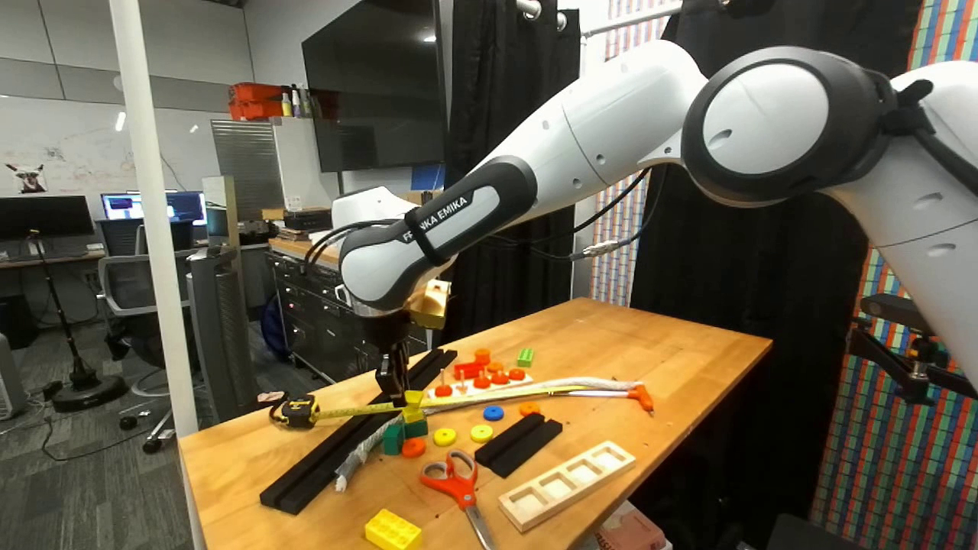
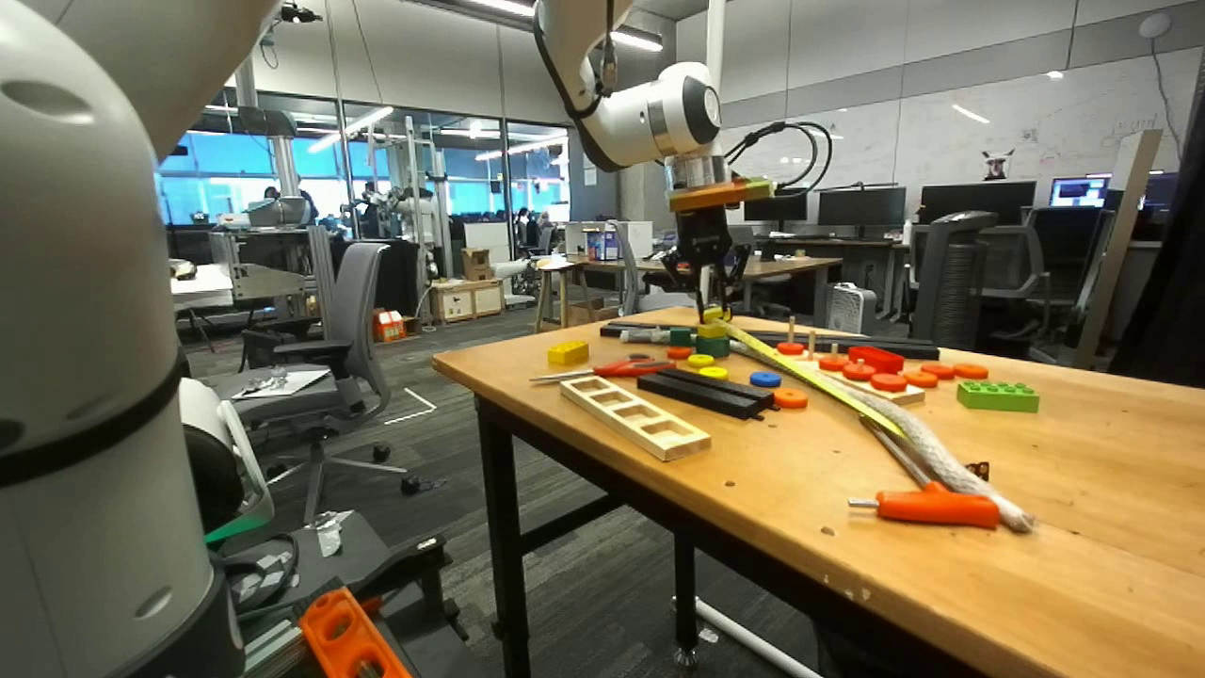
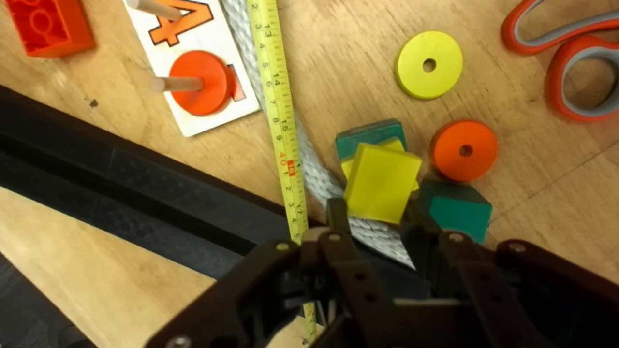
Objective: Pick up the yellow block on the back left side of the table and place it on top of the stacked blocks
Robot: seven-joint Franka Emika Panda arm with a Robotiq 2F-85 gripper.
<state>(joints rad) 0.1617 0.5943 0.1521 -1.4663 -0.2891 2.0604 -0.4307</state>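
The claw [image 3: 375, 212], drawn narrow, pinches the yellow block [image 3: 384, 182] right above the stacked blocks [image 2: 713, 345] — yellow on green; whether they touch, I can't tell. At the block's ten o'clock in the wrist view, a white board [image 3: 191, 123] carries an orange ring [image 3: 213, 96] round a peg [image 3: 169, 84]. In an exterior view a four-hollow wooden tray [image 1: 578, 493] lies at four o'clock from the stacked blocks.

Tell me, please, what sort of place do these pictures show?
Most likely a robotics lab, perhaps within an office: a robot arm reaches over a wooden workbench, and a whiteboard and computer monitors show behind in both exterior views.
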